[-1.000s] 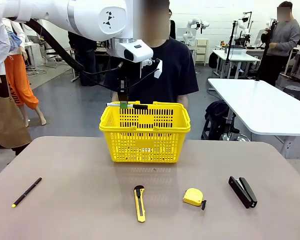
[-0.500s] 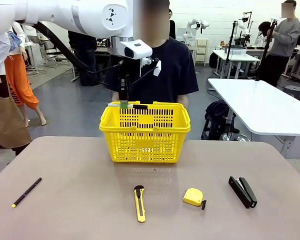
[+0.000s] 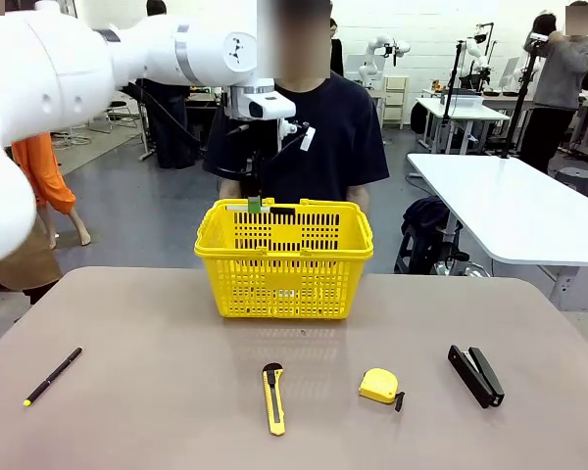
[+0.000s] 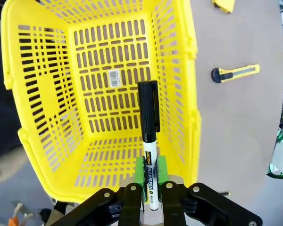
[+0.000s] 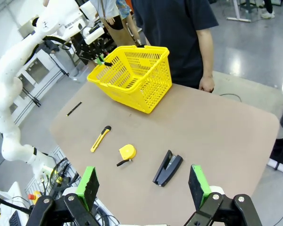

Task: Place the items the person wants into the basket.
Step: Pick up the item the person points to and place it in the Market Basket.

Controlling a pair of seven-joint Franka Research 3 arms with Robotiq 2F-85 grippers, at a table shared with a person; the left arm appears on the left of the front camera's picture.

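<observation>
Overhead, left fingers clamp marker above basket; right fingers spread wide.

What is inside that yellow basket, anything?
The basket is empty: bare lattice floor; the left end effector holds the marker above it.

Yellow tape measure near black stapler on brown table

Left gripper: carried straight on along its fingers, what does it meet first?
The left gripper, shut on the marker, points down into the basket. Straight on, it would likely meet the basket's slotted bottom first, close to a side wall; how far above it hangs is unclear.
</observation>
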